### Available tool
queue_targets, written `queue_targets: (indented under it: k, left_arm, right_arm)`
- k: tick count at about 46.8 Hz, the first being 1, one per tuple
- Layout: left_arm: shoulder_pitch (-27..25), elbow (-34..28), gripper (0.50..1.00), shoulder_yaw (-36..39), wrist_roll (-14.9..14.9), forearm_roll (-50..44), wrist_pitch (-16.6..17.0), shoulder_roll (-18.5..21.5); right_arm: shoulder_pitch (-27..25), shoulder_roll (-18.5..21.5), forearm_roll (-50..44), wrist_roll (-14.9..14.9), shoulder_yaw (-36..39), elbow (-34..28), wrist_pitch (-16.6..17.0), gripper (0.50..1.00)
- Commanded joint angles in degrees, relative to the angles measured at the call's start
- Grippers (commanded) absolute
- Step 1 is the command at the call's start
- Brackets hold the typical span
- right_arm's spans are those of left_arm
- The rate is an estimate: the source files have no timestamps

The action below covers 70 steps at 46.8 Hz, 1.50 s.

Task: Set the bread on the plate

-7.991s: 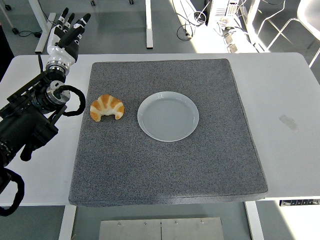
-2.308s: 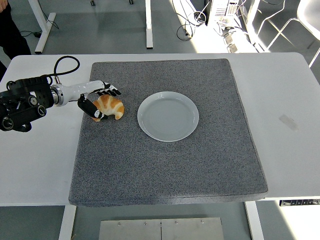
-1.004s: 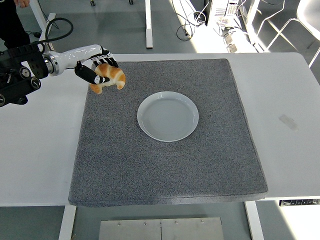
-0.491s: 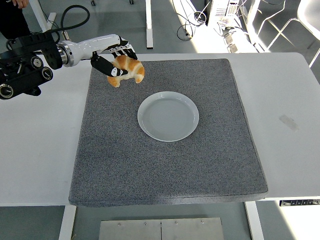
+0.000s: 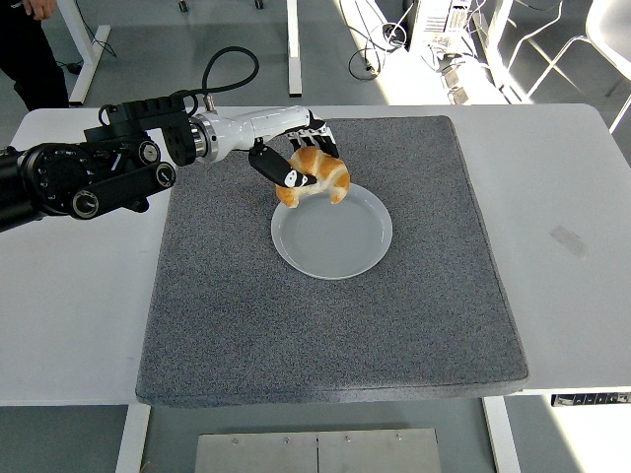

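The left hand (image 5: 294, 158) reaches in over the grey mat (image 5: 237, 325) from the table's (image 5: 69, 315) left edge, its fingers curled around the bread (image 5: 315, 173) — a golden croissant, gripped from its left side with the thumb across the top of one arm of it. The croissant is held in the air above the upper-left rim of the plate (image 5: 340, 246); it seems clear of the dish rather than resting on it, though from this high view the gap is hard to judge. The pale round plate sits near the middle of the mat, somewhat toward the far edge. The black forearm and its cable lie over the table's far-left corner. A person (image 5: 30, 49) in dark clothing stands beyond that corner — only partly in frame.
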Motion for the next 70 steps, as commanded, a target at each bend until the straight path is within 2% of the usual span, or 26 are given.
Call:
queue_targets:
  k: [1, 10, 19, 27, 47, 53, 61, 70]
  left_arm:
    - [0.9, 0.5, 0.604, 0.1, 0.1, 0.1, 0.0, -0.9]
    - [2.0, 1.0, 0.605, 1.5, 0.2, 0.9, 0.5, -2.6]
    - [3.4, 4.9, 0.607, 2.5, 0.1, 0.9, 0.6, -4.7]
    - [4.2, 5.5, 0.608, 2.7, 0.0, 0.9, 0.7, -5.1]
    - [6.5, 10.7, 0.611, 2.8, 0.0, 0.9, 0.7, -10.4]
    - [7.0, 11.9, 0.642, 2.8, 0.0, 1.0, 0.7, -11.1]
    - [7.0, 12.0, 0.714, 2.8, 0.1, 0.9, 0.6, -10.9]
    - [6.8, 12.0, 0.863, 2.1, 0.2, -0.3, 0.4, -11.0]
  right_arm:
    - [0.0, 0.0, 0.0, 0.0, 0.0, 0.0, 0.0, 1.000]
    - [0.0, 0.0, 0.0, 0.0, 0.0, 0.0, 0.0, 1.000]
    - [0.0, 0.0, 0.0, 0.0, 0.0, 0.0, 0.0, 1.000]
    - [0.0, 0.0, 0.0, 0.0, 0.0, 0.0, 0.0, 1.000]
    - [0.0, 0.0, 0.0, 0.0, 0.0, 0.0, 0.0, 1.000]
    - [0.0, 0.0, 0.0, 0.0, 0.0, 0.0, 0.0, 1.000]
    - [0.0, 0.0, 0.0, 0.0, 0.0, 0.0, 0.0, 1.000]
    - [0.0, 0.0, 0.0, 0.0, 0.0, 0.0, 0.0, 1.000]
